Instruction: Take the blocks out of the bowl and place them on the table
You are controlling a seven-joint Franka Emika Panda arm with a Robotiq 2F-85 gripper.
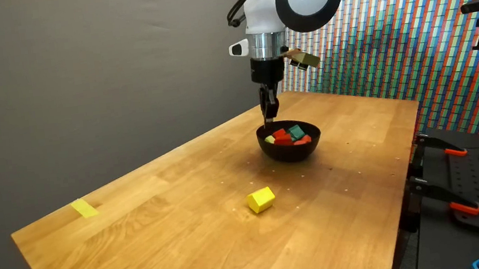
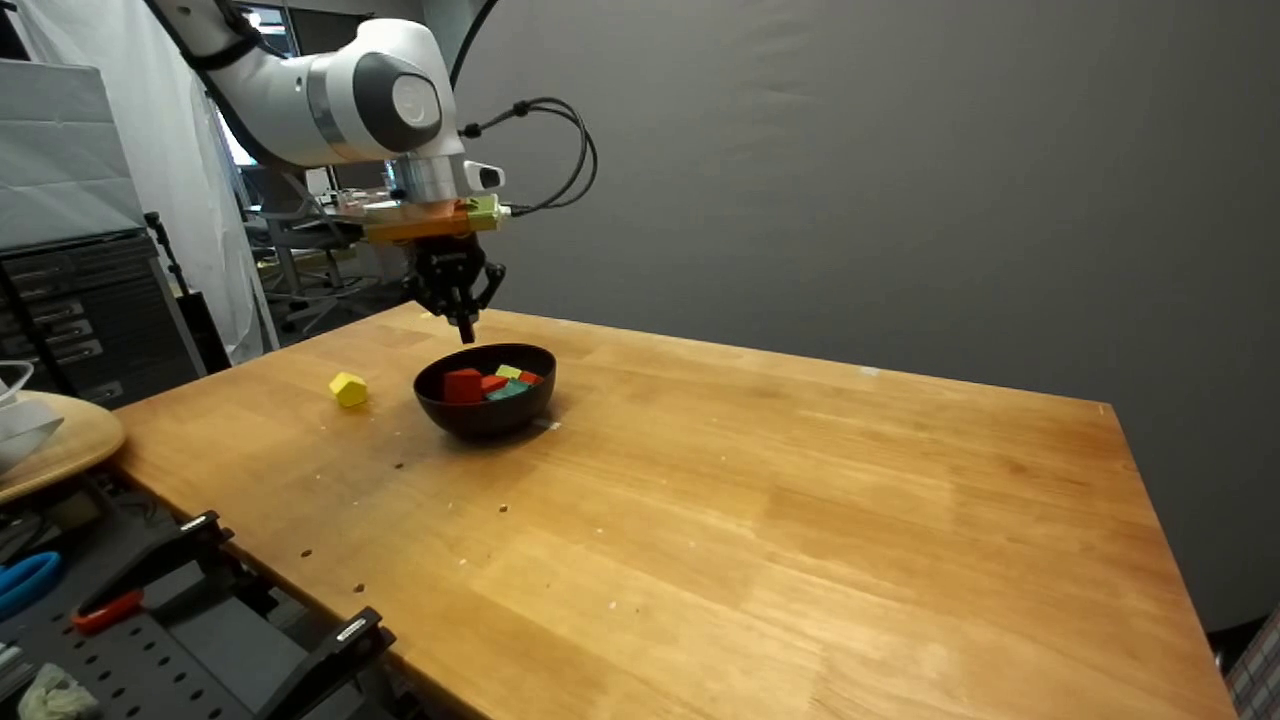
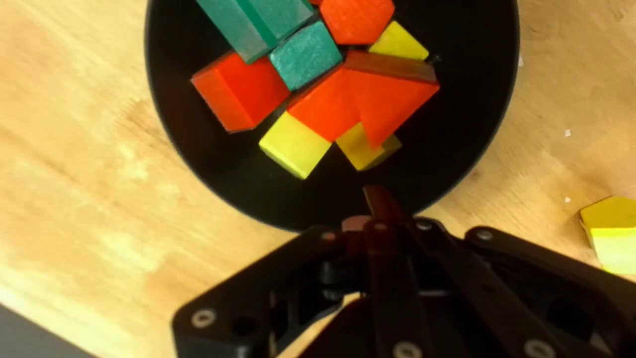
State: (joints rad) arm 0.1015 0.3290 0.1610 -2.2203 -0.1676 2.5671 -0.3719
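Observation:
The black bowl (image 1: 291,153) stands on the wood-grain table (image 1: 181,254) and shows in both exterior views (image 2: 484,424). In the wrist view the bowl (image 3: 447,159) holds several blocks: red ones (image 3: 248,92), green ones (image 3: 306,55) and yellow ones (image 3: 295,145). One yellow block (image 1: 261,200) lies on the table apart from the bowl, also in the wrist view (image 3: 613,238). My gripper (image 2: 467,328) points down just above the bowl's rim on the wall side. Its fingers (image 3: 379,196) look shut together with no block between them. The fingertips partly overlap in the wrist view.
A grey wall (image 1: 102,78) runs along the table's long edge. A flat pale-yellow scrap (image 1: 84,207) lies near that edge. A dark cart with orange-tipped clamps (image 1: 464,208) stands beside the opposite edge. A round wooden surface (image 2: 70,445) stands near the table's corner.

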